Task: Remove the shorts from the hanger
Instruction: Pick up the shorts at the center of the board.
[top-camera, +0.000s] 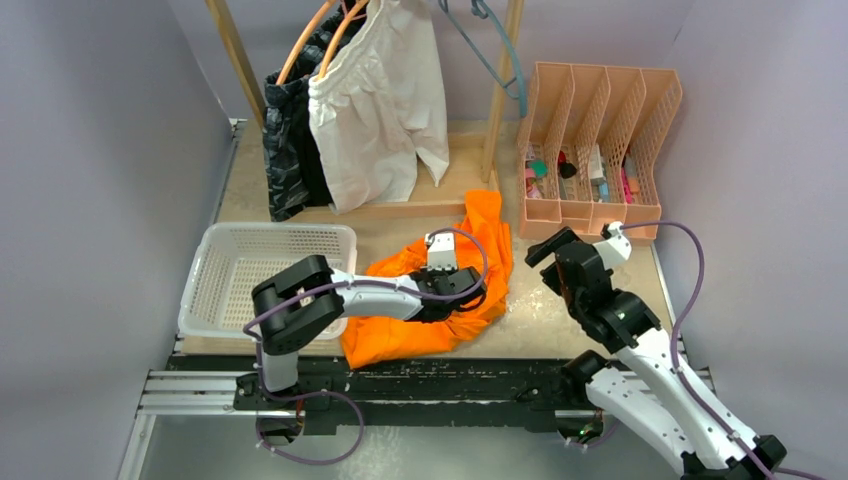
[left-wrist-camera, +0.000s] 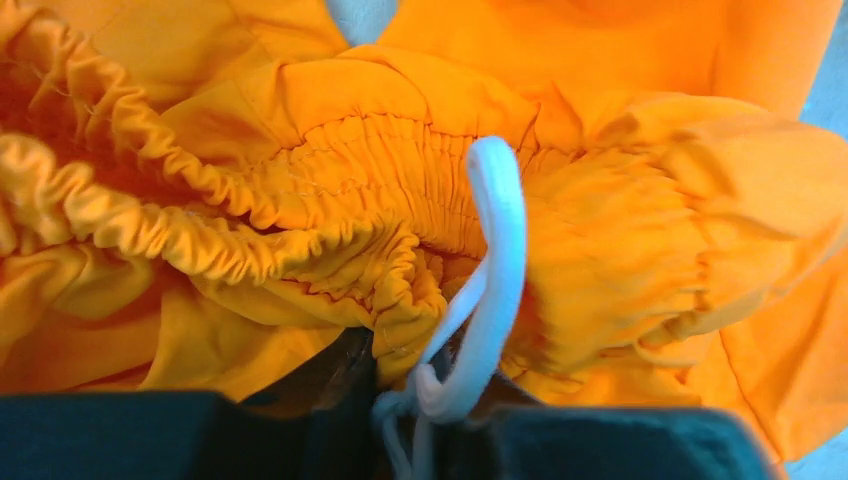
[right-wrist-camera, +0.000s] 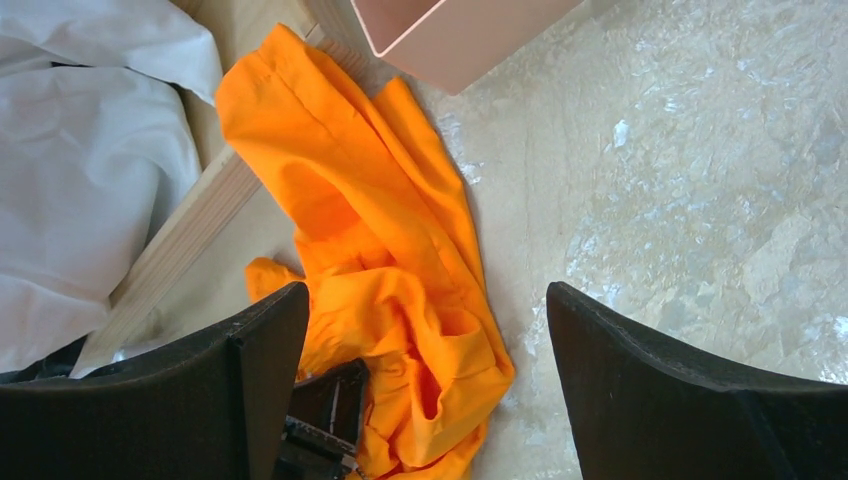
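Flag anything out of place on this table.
The orange shorts lie crumpled on the table, one end draped over the rack's wooden base, rather than hanging like the white shorts. The left pincer pinches their waistband. Nothing looks spilled or damaged.

Bright, even light throughout (left wrist close-up slightly soft)

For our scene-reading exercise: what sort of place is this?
Likely a robotics test cell: plain grey walls box in a table with two bolted arms, a wooden clothes rack and orange shorts.
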